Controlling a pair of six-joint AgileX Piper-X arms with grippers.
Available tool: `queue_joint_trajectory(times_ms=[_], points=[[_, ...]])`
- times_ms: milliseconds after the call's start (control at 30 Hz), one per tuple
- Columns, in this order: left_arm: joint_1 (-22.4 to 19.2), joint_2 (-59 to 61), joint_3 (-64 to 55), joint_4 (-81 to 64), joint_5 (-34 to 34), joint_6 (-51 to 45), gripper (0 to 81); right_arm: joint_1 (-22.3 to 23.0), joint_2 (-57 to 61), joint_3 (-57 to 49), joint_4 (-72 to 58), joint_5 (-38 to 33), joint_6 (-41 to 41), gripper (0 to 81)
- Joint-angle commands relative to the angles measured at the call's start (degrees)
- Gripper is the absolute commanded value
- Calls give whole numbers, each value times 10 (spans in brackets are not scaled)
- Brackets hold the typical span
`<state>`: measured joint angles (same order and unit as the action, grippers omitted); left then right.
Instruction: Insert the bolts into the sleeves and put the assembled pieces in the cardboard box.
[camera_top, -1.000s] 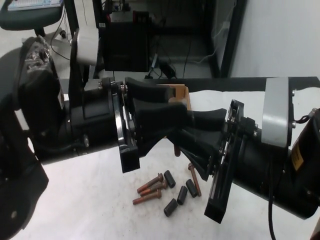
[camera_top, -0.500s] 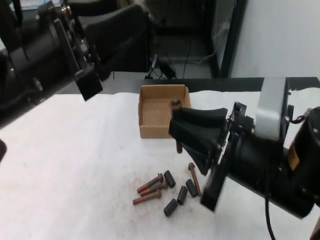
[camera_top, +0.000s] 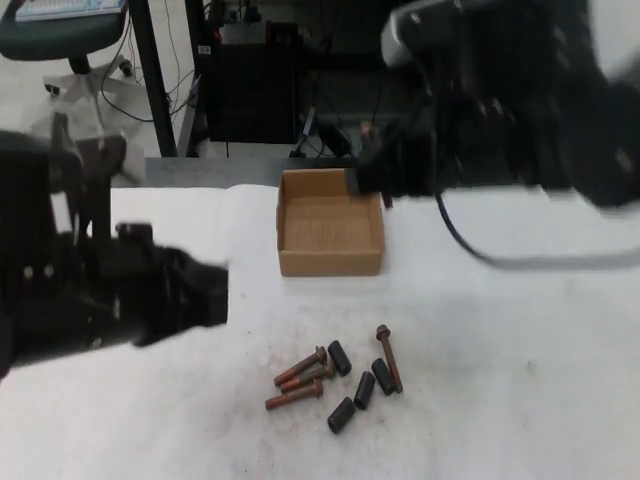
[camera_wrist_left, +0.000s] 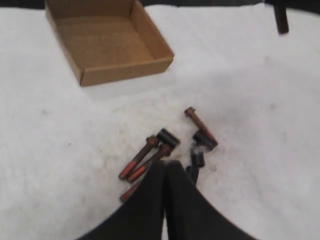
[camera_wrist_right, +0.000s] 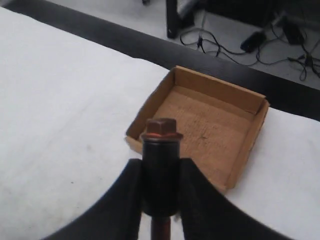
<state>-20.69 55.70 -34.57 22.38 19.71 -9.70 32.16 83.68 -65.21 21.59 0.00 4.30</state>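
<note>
My right gripper (camera_wrist_right: 160, 167) is shut on an assembled piece (camera_wrist_right: 161, 150), a copper bolt inside a black sleeve, held upright above the bench just short of the cardboard box (camera_wrist_right: 220, 90). In the high view this gripper (camera_top: 368, 170) hangs over the far right corner of the box (camera_top: 330, 262). My left gripper (camera_wrist_left: 165, 175) is shut with nothing in it, low over the loose bolts (camera_wrist_left: 145, 157) and black sleeves (camera_wrist_left: 167, 137). In the high view it (camera_top: 215, 295) sits left of the bolts (camera_top: 300, 368) and sleeves (camera_top: 340, 357).
The box (camera_wrist_left: 125, 72) looks empty inside. The white bench cover (camera_top: 500, 350) lies open to the right of the pile. Beyond the bench's far edge stand a black cabinet (camera_top: 250, 90), cables and a chair (camera_top: 60, 35).
The two arms have parted from the middle. The left arm swung up and away, then came down low at the left. The right arm carried the assembled piece up to the box's far corner.
</note>
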Motion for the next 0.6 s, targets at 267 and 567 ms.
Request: queue_joint_trajectory(times_ms=[267, 567], points=[[0, -3, -3, 27, -6, 12, 0, -48, 299, -310, 171, 5, -5, 8], [0, -3, -3, 91, 10, 12, 0, -53, 415, -393, 171, 5, -5, 8]])
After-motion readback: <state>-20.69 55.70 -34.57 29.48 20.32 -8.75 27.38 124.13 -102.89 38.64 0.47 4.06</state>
